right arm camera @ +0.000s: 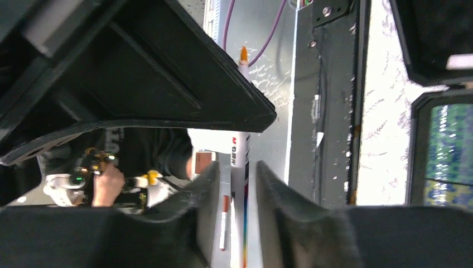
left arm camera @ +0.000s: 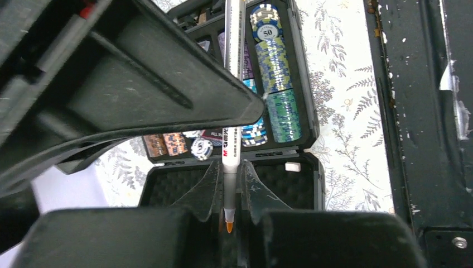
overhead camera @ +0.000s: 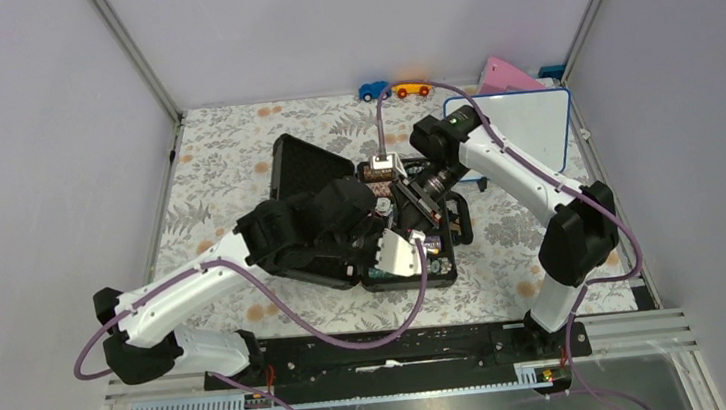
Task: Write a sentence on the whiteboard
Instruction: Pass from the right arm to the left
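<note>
A white marker [left arm camera: 231,139] with an orange tip [left arm camera: 229,226] runs between my two grippers above the open black case. My left gripper [left arm camera: 230,167] is shut on its grey neck, just behind the tip. Around the marker's [right arm camera: 240,151] rear barrel stands my right gripper [right arm camera: 237,167], its fingers slightly apart with a thin gap on each side. In the top view both grippers meet mid-table, left [overhead camera: 399,224] and right [overhead camera: 421,197]. The blue-framed whiteboard [overhead camera: 532,123] stands at the back right, behind the right arm. The sentence does not show on it from here.
The black case [overhead camera: 441,273] holds rows of poker chips [left arm camera: 273,61], and its foam-lined lid [overhead camera: 300,166] lies open to the left. A pink wedge [overhead camera: 507,76], a blue toy car [overhead camera: 373,90] and an orange toy car [overhead camera: 411,89] sit along the back edge.
</note>
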{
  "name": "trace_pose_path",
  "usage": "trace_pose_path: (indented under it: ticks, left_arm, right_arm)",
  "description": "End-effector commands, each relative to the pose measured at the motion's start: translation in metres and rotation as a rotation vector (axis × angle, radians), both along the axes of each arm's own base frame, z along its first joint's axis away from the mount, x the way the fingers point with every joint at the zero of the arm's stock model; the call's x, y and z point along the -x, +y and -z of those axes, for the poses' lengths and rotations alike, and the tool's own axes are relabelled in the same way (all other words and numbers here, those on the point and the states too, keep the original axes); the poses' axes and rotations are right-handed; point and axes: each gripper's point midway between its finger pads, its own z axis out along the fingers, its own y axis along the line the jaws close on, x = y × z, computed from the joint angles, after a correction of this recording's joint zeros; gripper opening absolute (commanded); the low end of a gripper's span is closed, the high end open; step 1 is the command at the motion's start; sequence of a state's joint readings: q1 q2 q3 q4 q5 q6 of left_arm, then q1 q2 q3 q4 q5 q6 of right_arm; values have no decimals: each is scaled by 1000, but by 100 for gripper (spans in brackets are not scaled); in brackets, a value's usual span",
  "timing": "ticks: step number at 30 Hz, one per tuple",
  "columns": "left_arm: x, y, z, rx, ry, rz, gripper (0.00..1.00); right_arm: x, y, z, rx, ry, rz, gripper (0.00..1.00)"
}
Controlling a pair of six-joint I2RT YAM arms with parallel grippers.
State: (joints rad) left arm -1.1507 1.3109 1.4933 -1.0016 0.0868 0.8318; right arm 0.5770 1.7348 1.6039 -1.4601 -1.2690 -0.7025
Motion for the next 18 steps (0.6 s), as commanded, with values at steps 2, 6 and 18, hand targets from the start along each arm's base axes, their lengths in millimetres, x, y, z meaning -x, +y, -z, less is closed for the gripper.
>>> trace_pose_path:
  ticks: [2,6,18]
  left_arm:
    - [-6,3,-8,139,169,-154,0]
    - [-32,18,-14,261,280,-320,0]
    - [-57,32,-54,620,486,-476,0]
  right_arm:
    - [-14,0,-38,-97,-75,51,57]
    - [-52,-21,-62,-153,-133,197,80]
    - [-105,-27,-78,-161,-294,632,81]
